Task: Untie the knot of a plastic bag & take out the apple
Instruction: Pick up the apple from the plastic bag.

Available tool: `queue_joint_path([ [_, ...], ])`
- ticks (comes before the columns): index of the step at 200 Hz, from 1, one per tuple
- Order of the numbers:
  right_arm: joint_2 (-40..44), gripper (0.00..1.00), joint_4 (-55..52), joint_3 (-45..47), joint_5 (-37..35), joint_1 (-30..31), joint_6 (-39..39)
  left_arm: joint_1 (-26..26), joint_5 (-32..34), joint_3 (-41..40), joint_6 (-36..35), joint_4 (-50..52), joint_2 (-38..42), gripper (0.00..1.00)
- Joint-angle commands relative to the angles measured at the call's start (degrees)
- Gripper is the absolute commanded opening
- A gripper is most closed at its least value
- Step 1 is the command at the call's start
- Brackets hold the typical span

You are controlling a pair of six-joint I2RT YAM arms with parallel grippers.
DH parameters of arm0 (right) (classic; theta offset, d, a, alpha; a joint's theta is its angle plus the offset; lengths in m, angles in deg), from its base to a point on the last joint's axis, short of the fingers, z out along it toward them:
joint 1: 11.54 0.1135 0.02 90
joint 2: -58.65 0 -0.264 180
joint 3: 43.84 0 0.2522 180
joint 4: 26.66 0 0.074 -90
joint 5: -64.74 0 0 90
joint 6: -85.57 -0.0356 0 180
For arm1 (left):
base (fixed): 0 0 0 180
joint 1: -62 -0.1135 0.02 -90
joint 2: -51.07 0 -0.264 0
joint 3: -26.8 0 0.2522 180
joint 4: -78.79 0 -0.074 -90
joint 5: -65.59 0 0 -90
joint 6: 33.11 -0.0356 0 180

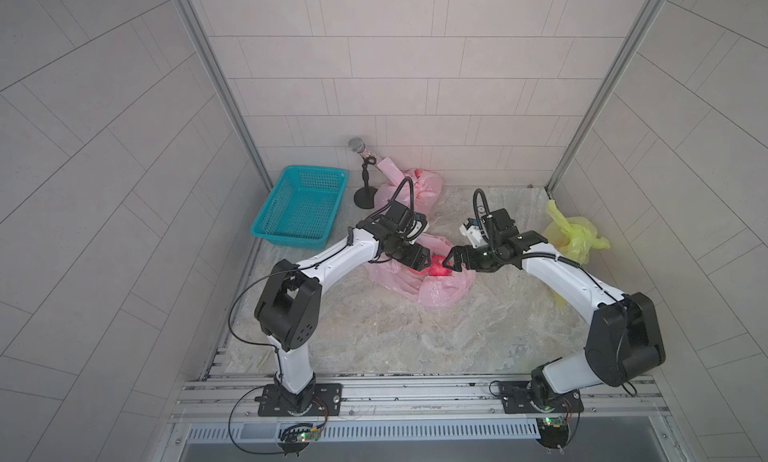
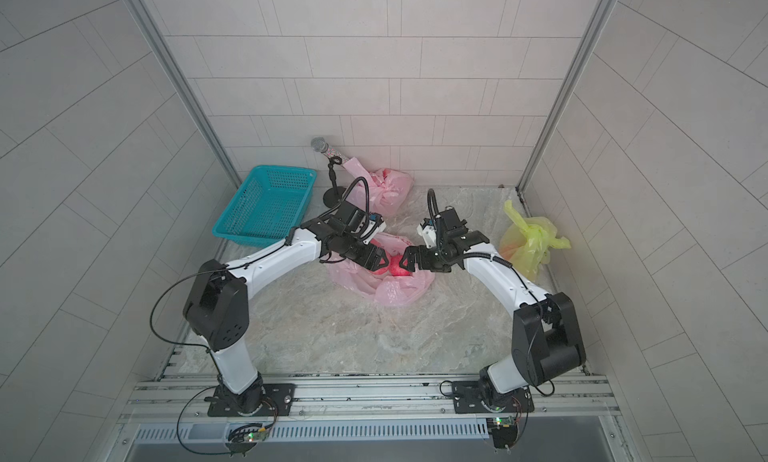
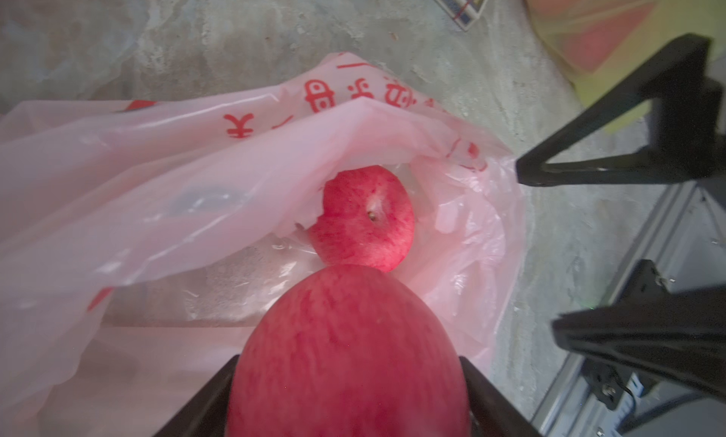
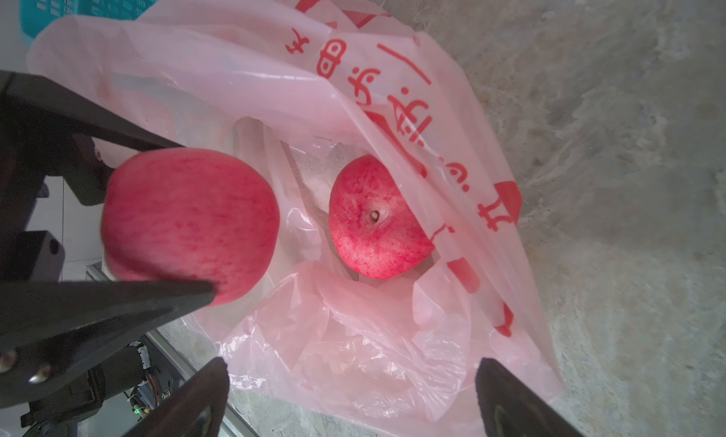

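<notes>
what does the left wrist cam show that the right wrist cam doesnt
Only the left wrist view: the right gripper from outside, jaws open and empty, and a blurred yellow bag.
Only the right wrist view: the teal basket, and the left gripper from the side, jaws closed on the held apple.
Both: that apple, a second apple inside the open pink bag, and the stone tabletop.
</notes>
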Motion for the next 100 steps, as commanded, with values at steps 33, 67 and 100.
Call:
queue_joint_path([
  [33,1.0,1.0,-0.5,-1.9,0.3,-0.1,-0.1,-3.5,-13.4,-0.8,1.0,-1.7,6.5,0.43],
  [67,1.6,1.0,-0.6,-1.9,0.1,-0.2,-0.3,-8.0,-17.9,-2.0,8.6,-9.3,9.5,0.42],
  [100,2.3,1.0,-1.5,-2.2,-0.1,-0.2,0.1,-14.1,-9.2,-0.6,14.3,-14.2,13.6,0.42],
])
